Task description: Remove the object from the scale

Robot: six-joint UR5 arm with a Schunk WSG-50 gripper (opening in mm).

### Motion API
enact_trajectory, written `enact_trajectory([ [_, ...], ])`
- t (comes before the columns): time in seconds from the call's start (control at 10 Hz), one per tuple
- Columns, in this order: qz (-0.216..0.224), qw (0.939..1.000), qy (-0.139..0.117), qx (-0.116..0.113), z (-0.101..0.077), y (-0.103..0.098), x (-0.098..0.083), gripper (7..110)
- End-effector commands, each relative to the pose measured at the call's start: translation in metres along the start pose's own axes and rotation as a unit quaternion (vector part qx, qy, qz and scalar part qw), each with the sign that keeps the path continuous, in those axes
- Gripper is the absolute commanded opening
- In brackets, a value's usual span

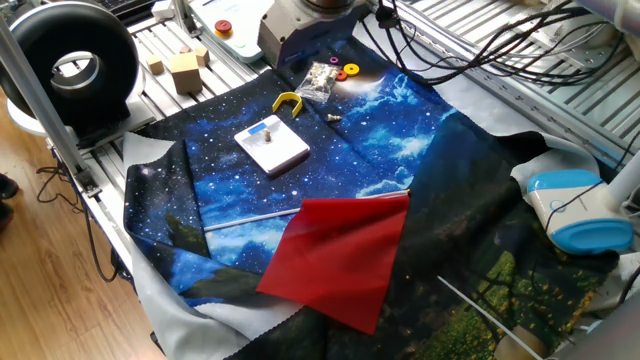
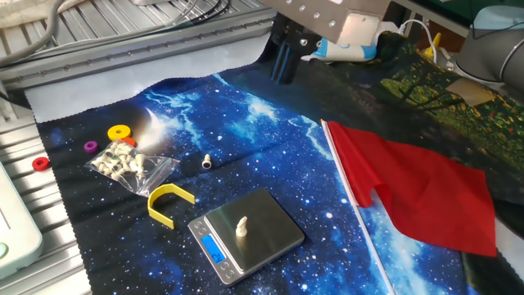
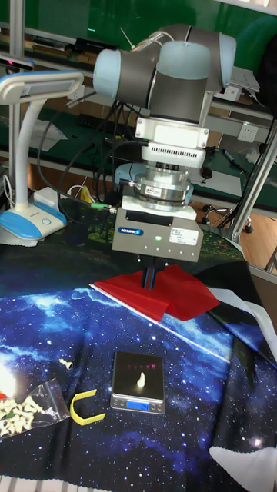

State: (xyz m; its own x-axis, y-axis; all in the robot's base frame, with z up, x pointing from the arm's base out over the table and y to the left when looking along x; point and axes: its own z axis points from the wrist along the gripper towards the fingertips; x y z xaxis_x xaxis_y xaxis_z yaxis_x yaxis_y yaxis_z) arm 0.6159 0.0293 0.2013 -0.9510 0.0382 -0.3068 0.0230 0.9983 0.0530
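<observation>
The scale (image 2: pixel 266 229) is a flat square slab with a pale blue panel, lying on the starry blue cloth; it also shows as the scale (image 1: pixel 280 152) and the scale (image 3: pixel 138 367). A tiny pale object (image 2: pixel 241 227) stands upright near its middle, also visible as the object (image 3: pixel 141 378) and the object (image 1: pixel 268 132). My gripper (image 2: pixel 283 67) hangs high above the cloth's far edge, well away from the scale. In the tall fixed view the gripper (image 3: pixel 150 283) has its fingers pressed together, with nothing between them.
A yellow U-shaped piece (image 2: pixel 169 203), a clear bag of small parts (image 2: pixel 127 164) and a loose bolt (image 2: pixel 207 161) lie beside the scale. A red cloth sheet (image 2: pixel 417 188) lies to its right. Wooden cubes (image 1: pixel 185 70) sit on the rail bench.
</observation>
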Motion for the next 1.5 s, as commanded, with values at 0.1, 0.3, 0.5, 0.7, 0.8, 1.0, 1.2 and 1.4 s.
enact_trajectory([
  [0.1, -0.039, 0.9983, -0.043, -0.010, 0.006, 0.021, -0.011, 7],
  [0.3, -0.056, 0.9966, -0.060, 0.001, 0.006, 0.018, -0.018, 7],
  [0.5, -0.043, 0.9981, -0.038, 0.022, 0.007, 0.006, -0.008, 7],
  [0.7, -0.015, 0.9995, -0.018, 0.023, 0.009, 0.003, 0.003, 7],
  [0.8, -0.012, 0.9992, -0.019, 0.034, 0.013, -0.004, 0.007, 7],
  [1.0, -0.013, 0.9995, -0.024, 0.016, 0.016, 0.003, 0.005, 7],
  [1.2, -0.014, 0.9997, -0.021, 0.005, 0.015, 0.004, 0.005, 7],
  [1.4, -0.012, 0.9997, -0.020, 0.005, 0.020, 0.000, 0.010, 7],
])
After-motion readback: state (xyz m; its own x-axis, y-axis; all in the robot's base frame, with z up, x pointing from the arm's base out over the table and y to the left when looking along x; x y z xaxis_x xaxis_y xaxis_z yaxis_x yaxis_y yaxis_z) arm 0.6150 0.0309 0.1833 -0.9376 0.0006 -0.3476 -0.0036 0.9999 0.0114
